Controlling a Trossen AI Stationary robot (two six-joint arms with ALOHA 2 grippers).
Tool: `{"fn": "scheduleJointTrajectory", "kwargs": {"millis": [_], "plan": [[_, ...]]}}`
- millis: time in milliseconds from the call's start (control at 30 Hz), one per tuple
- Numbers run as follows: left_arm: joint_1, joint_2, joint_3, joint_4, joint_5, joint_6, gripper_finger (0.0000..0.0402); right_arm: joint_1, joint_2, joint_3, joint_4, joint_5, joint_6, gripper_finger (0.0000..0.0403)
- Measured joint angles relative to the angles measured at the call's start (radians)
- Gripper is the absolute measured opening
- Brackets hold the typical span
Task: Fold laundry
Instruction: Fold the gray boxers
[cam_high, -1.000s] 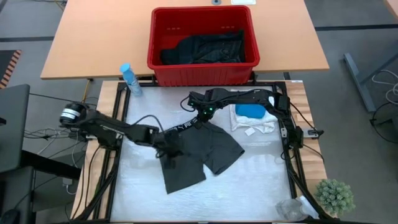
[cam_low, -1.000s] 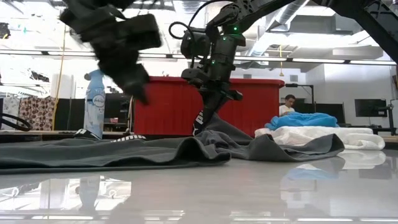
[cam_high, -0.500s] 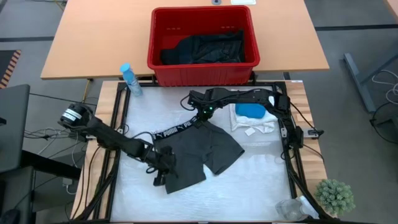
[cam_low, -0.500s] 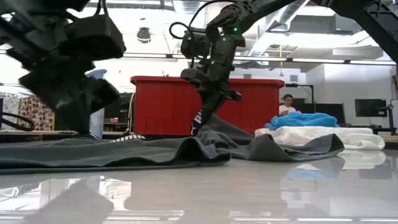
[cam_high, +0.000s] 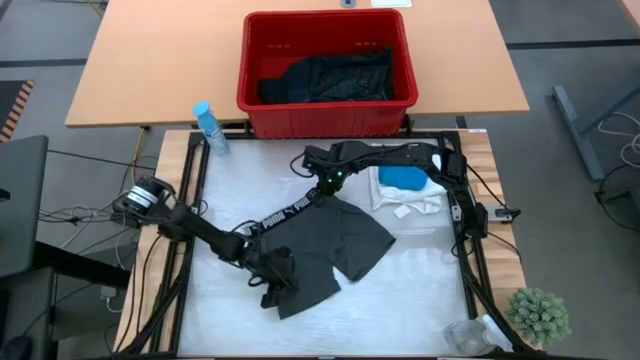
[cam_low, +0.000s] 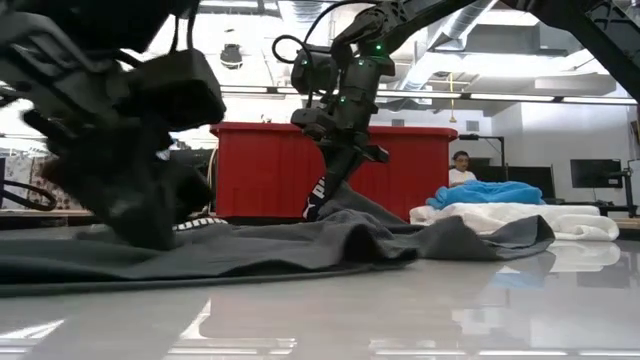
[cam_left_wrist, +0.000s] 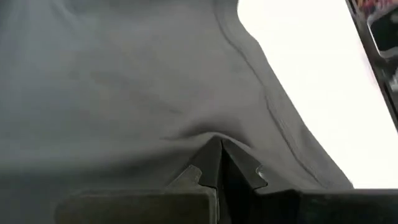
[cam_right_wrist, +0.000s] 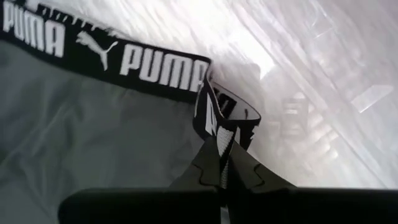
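White surface (cam_high: 400, 290), grey shorts (cam_high: 335, 240) at frame center. Right pincer (cam_high: 322, 186) pinches the waistband (cam_high: 285, 212) at upper center; left pincer (cam_high: 272, 283), shut and empty, pushes on a leg, lower left. Mid-fold; next likely keep pushing the leg cloth right to spread it flat.

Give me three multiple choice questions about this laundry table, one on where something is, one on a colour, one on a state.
1. Where is the blue spray bottle?
A. in the basket
B. left of the red basket
C. on the white garment

2. What colour is the shorts' waistband?
A. red
B. teal
C. black

3. How is the right tool?
A. shut on the dark grey shorts
B. open above them
C. in the basket

B: it stands beside the basket's left corner.
C: black with white lettering.
A: its fingers pinch the waistband.
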Motion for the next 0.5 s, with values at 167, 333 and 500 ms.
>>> {"fn": "scheduleJointTrajectory", "kwargs": {"millis": [167, 333, 500], "plan": [[0.057, 0.116, 0.086, 0.132, 0.060, 0.016, 0.0000, 0.000, 0.000, 0.000, -0.001, -0.005, 0.005, 0.0025], [0.073, 0.153, 0.181, 0.034, 0.195, 0.024, 0.0000, 0.007, 0.000, 0.000, -0.006, -0.006, 0.008, 0.0025], [0.068, -0.002, 0.198, -0.183, 0.187, 0.032, 0.0000, 0.025, 0.000, 0.000, -0.006, -0.006, 0.008, 0.0025]]}}
